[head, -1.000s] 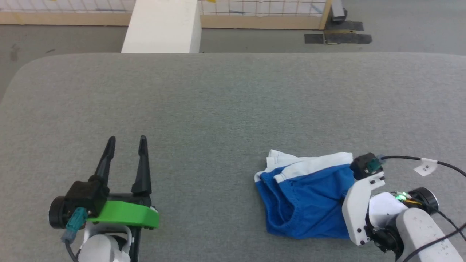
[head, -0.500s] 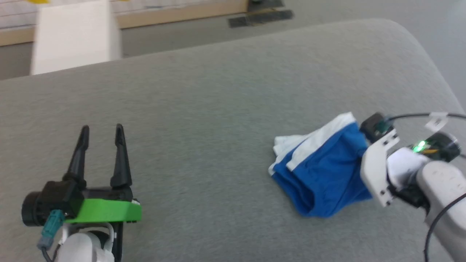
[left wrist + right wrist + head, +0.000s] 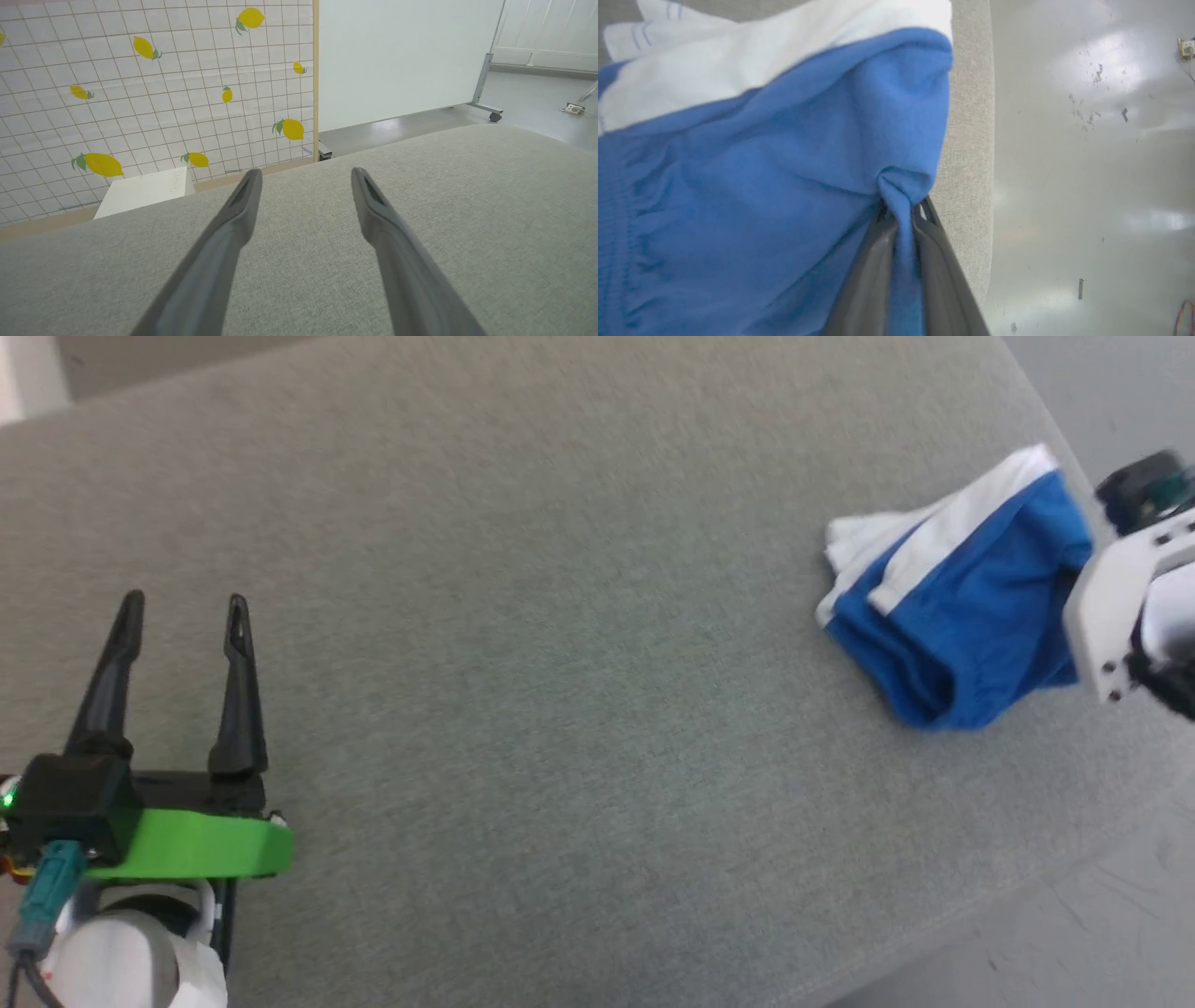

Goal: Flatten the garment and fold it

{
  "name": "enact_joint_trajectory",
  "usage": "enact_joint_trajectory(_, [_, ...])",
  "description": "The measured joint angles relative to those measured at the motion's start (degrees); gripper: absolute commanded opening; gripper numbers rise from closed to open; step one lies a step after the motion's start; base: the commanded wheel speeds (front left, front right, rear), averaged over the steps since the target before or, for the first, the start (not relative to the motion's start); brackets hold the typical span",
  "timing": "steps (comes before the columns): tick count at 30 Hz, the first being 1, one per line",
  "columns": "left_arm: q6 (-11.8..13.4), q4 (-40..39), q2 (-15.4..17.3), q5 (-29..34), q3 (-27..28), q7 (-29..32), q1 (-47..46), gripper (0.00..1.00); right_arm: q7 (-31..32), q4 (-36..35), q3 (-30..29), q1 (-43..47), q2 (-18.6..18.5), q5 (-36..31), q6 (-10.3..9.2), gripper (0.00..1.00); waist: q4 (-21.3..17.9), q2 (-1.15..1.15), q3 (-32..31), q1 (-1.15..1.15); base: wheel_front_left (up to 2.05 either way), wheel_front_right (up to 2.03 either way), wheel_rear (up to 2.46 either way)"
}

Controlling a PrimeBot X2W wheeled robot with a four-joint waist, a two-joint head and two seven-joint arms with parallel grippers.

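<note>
right fingers (image 3: 873, 270) clamped on garment (image 3: 971, 597) fold, worktop (image 3: 560, 663) right edge | left fingers (image 3: 238, 700) spread, empty, well apart

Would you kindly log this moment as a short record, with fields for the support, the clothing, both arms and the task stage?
support: grey padded surface
item: blue garment with a white band, folded compactly, near the support's right edge
right arm: right gripper shut on a pinched fold of the blue fabric
left arm: left gripper open, holding nothing, over bare padding far from the item
task stage: already folded, being moved to the right edge
</note>
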Motion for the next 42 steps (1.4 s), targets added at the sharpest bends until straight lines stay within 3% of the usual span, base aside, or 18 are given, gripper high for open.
enact_joint_trajectory(10, [0.0, -5.3, 2.1, 0.3, 0.3, 4.3, 0.0, 1.00, -6.3, 13.3, -8.9, -5.8, 1.6, -4.4, 0.00, 0.00, -2.9, 0.00, 7.0, 0.00, 0.00, 0.00, 0.00])
enact_joint_trajectory(11, [0.1, -5.5, 2.2, 0.3, 0.3, 4.5, 0.0, 1.00, -7.2, 14.3, -10.1, -6.2, 1.5, -5.3, 0.00, 0.09, -2.9, 0.00, 7.5, 0.00, 0.00, 0.00, 0.00])
enact_joint_trajectory(12, [0.1, -5.6, 2.3, 0.3, 0.3, 4.6, 0.0, 1.00, -8.1, 15.2, -11.1, -6.7, 1.5, -6.4, 0.00, 1.00, -2.8, 0.00, 7.8, 0.00, 0.00, 0.00, 0.00])
enact_joint_trajectory(17, [0.6, -5.1, 2.0, 0.2, 0.3, 4.0, 0.3, 1.00, -13.4, 16.2, -14.4, -8.5, 1.4, -9.9, 0.00, 1.00, -1.9, 0.00, 7.4, 0.00, 0.00, 0.00, 0.00])
enact_joint_trajectory(22, [1.4, -1.5, 0.0, -0.7, -0.6, 0.9, 0.6, 1.00, -20.4, 11.2, -14.5, -9.1, 0.5, -11.4, 0.00, 1.00, -0.8, 0.00, 4.5, 0.00, 0.00, 0.00, 0.00])
enact_joint_trajectory(26, [1.7, 2.0, -1.8, -1.5, -1.5, -1.8, 0.9, 1.00, -24.7, 3.7, -14.1, -8.8, 0.2, -9.8, 0.00, 1.00, 0.4, 0.00, 1.3, -0.01, 0.00, 0.00, 0.00])
enact_joint_trajectory(32, [2.3, 7.6, -3.7, -2.6, -2.1, -4.7, 0.7, 1.00, -30.5, -14.0, -16.0, -2.6, 2.1, -4.5, -0.02, 1.00, 4.0, 0.00, -4.4, -0.01, 0.00, 0.00, 0.00])
enact_joint_trajectory(35, [2.5, 9.6, -4.4, -3.6, -2.3, -5.6, 0.2, 1.00, -30.6, -20.6, -17.0, 2.3, 5.2, -3.6, 0.01, 1.00, 6.3, 0.00, -6.7, -0.01, 0.00, 0.00, 0.00])
enact_joint_trajectory(42, [3.9, 13.3, -5.8, -4.2, -2.6, -6.9, -0.6, 1.00, -33.0, -31.3, -25.7, 17.2, 20.8, -6.6, -0.02, 1.00, 13.1, 0.00, -12.2, -0.01, 0.00, 0.00, 0.00])
